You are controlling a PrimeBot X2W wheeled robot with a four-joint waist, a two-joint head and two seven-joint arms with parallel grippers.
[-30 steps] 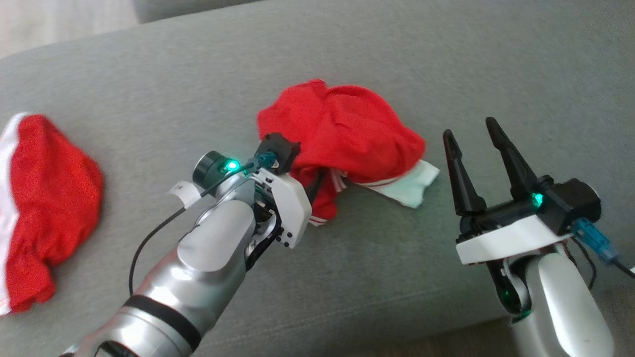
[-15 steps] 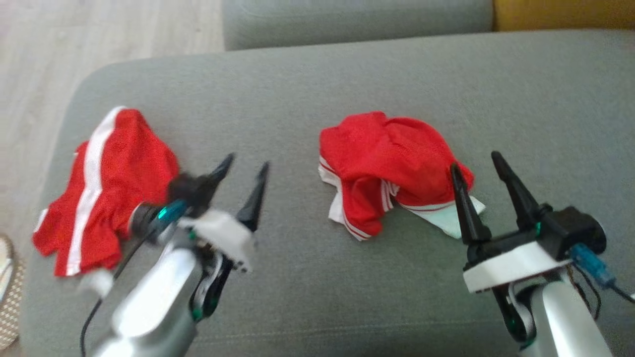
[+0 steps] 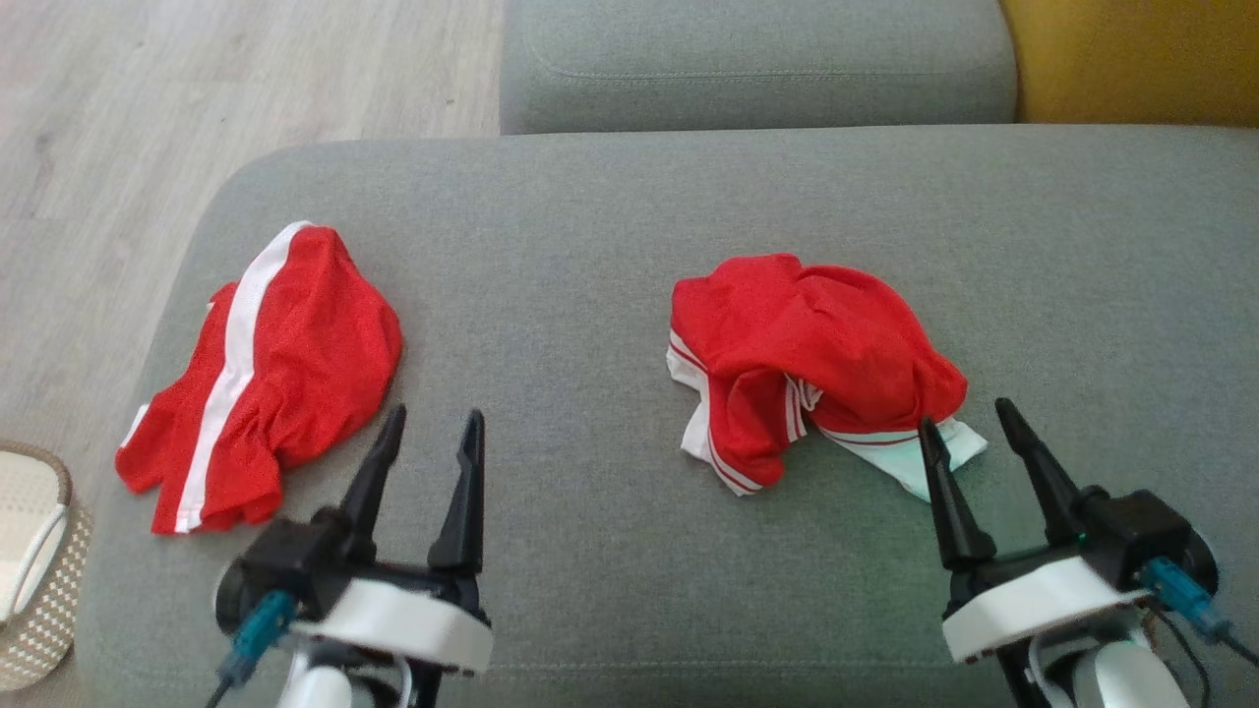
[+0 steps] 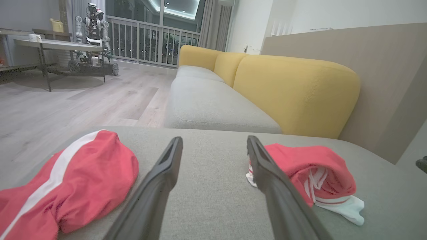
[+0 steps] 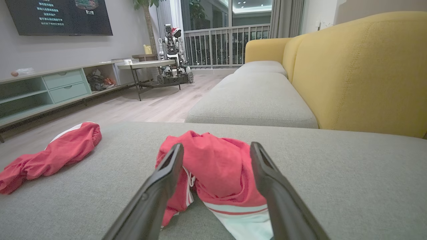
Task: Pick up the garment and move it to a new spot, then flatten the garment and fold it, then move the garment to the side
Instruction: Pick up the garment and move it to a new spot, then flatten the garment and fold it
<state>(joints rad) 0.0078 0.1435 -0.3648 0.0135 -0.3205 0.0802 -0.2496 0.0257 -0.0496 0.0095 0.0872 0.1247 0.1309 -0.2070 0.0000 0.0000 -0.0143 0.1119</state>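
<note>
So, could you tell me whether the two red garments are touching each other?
Apart: the head view shows bare grey cushion between the left garment and the right garment.

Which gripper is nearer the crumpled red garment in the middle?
Right. The right gripper is at the garment's near edge; the left gripper sits well leftward.

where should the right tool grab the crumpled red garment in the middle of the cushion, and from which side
Probably the pale corner of the crumpled red garment. It sticks out flat from the heap toward the robot, just ahead of the open right tool, so a low approach from the near side could pinch one loose layer rather than the whole bundle.
</note>
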